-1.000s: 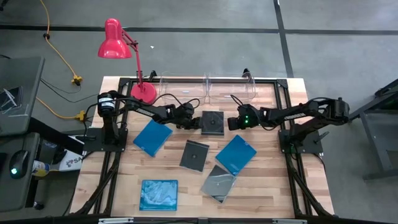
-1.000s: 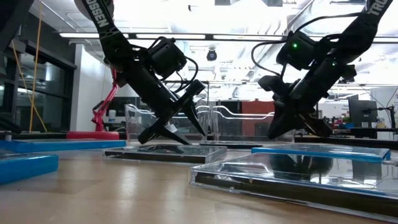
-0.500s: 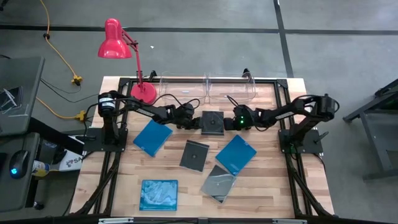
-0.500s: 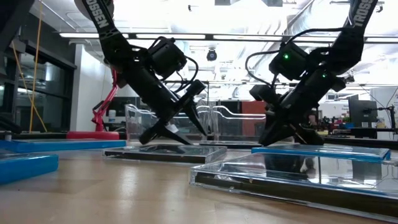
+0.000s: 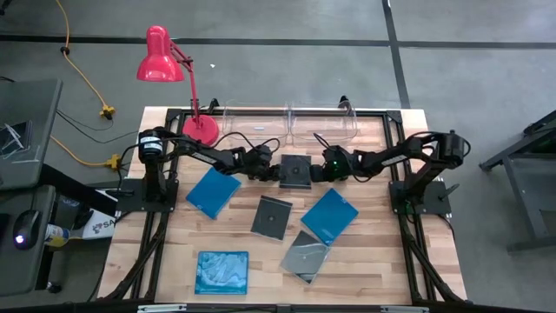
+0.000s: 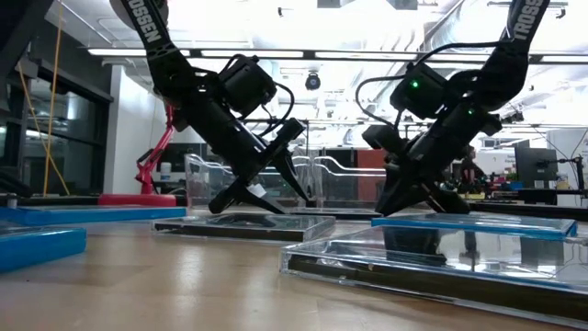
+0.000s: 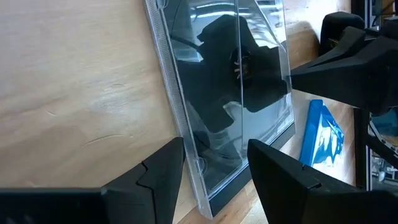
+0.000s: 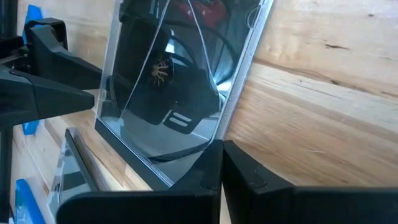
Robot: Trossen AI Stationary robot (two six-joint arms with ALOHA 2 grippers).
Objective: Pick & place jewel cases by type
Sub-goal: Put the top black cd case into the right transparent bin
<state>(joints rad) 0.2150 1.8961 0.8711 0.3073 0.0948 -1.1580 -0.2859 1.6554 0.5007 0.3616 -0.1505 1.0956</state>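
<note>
Item 1. Surface (image 5: 174, 261): pale wood planks with visible grain, framed by dark rails.

Item 2. Jewel cases, six counted, all thin flat square plastic, all lying on the surface.
- Blue, three: the marbled blue case (image 5: 221, 272) at the near edge; the right blue case (image 5: 329, 216) in the middle band; the left blue case (image 5: 214, 192) a little farther back.
- Smoky clear, three: the near grey case (image 5: 305, 256), glossy and set cornerwise, just beside the right blue case; the centre grey case (image 5: 272, 217); the far grey case (image 5: 296, 172), lying between the two tools. Its ribbed hinge edge and dark disc hub show in the left wrist view (image 7: 236, 93).

Item 3. Left tool (image 5: 271, 170): fingers (image 7: 155, 180) apart, set at the left edge of the far grey case, which lies in front of them; contact cannot be made out.

Item 4. Right tool (image 5: 318, 171): fingers (image 8: 205, 171) pressed together, tips at the right edge of the same case.

Item 5. Clear bins, two: left bin (image 5: 256, 124) and right bin (image 5: 326, 124), rectangular, transparent, side by side at the far edge; contents hard to make out.

Item 6. Red desk lamp (image 5: 169, 65), one, round base at the far left corner.
</note>
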